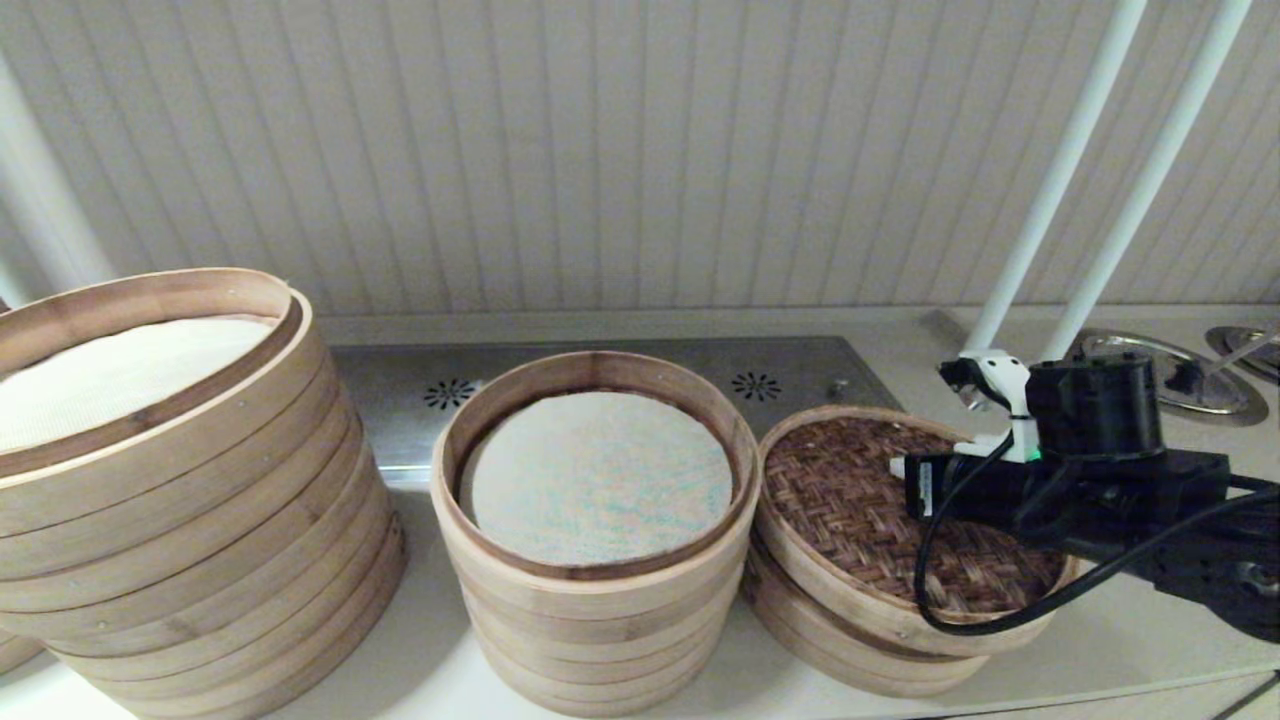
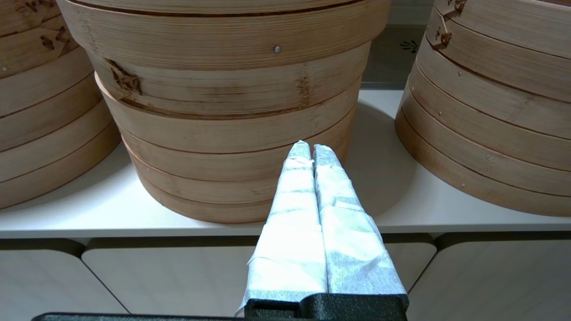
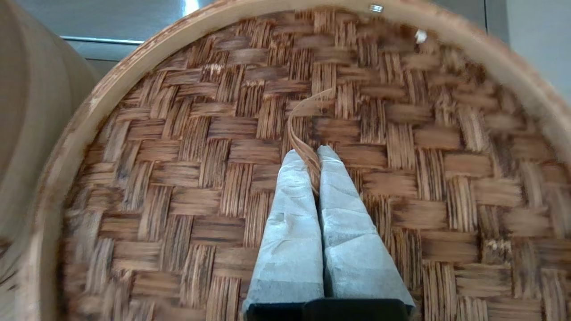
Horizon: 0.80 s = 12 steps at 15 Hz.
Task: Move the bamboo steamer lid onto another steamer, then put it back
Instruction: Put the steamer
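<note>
The bamboo steamer lid (image 1: 850,500), with its dark brown woven top, lies slightly tilted over a low basket (image 1: 860,670) at the right. In the right wrist view my right gripper (image 3: 312,156) is shut on the thin bamboo loop handle (image 3: 303,129) at the middle of the lid (image 3: 178,178). My right arm (image 1: 1060,480) reaches over the lid from the right. The other steamer (image 1: 600,590), a stack of pale tiers with a teal-flecked liner (image 1: 600,475), stands uncovered just left of the lid. My left gripper (image 2: 311,149) is shut on nothing, low in front of the counter edge.
A much wider stack (image 1: 180,560) with a white cloth stands at the left. A steel panel (image 1: 420,400) lies behind the stacks. Two white poles (image 1: 1060,180) rise at the back right above metal discs (image 1: 1150,380). Cabinet fronts (image 2: 178,276) sit under the counter.
</note>
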### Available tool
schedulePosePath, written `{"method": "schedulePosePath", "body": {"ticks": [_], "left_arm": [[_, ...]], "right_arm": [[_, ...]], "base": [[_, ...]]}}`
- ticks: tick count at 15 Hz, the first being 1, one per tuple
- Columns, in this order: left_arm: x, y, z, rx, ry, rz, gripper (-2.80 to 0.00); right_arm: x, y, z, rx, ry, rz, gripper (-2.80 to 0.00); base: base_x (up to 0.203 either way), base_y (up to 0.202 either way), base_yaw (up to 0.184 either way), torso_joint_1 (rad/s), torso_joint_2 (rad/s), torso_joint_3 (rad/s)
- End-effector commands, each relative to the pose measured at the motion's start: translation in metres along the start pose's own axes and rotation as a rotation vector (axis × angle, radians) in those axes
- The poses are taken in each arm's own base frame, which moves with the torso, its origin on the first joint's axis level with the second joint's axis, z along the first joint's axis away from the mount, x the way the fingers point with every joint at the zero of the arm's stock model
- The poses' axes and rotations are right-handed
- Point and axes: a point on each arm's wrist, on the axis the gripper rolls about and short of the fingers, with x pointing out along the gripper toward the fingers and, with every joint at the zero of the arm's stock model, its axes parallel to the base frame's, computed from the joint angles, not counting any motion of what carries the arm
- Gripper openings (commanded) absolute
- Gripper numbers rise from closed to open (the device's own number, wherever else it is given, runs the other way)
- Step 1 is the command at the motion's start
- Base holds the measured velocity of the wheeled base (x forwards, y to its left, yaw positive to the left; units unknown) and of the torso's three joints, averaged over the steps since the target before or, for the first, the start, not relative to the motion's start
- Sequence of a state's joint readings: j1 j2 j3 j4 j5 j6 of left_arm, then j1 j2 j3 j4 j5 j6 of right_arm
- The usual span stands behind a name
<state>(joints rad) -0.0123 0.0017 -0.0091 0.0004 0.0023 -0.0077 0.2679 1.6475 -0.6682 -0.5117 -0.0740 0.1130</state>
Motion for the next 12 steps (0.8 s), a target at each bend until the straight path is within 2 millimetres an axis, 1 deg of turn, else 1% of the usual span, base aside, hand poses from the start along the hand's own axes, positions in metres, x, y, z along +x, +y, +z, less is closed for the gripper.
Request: {"method": "schedulePosePath", "body": {"ticks": [1,7,12], "left_arm": [[0.0,0.0,0.0,-0.001,-0.001,0.001,-2.8],[0.0,0.0,-0.0001,0.0,0.001,0.001,-2.8],[0.0,0.0,0.0,0.0,0.0,0.001,-2.8]], "right_arm": [[0.0067,-0.0004,-0.009,-0.001,0.023,-0.002,-2.8],[0.0061,0.0013,-0.0165,-0.007,0.047,0.004,-2.8],[0.0104,0.0044,-0.0095,-0.008,0.027,0.011,-2.8]], "base": [[0.0,0.0,0.0,0.0,0.0,0.0],[0.0,0.0,0.0,0.0,0.0,0.0],[0.0,0.0,0.0,0.0,0.0,0.0]]}}
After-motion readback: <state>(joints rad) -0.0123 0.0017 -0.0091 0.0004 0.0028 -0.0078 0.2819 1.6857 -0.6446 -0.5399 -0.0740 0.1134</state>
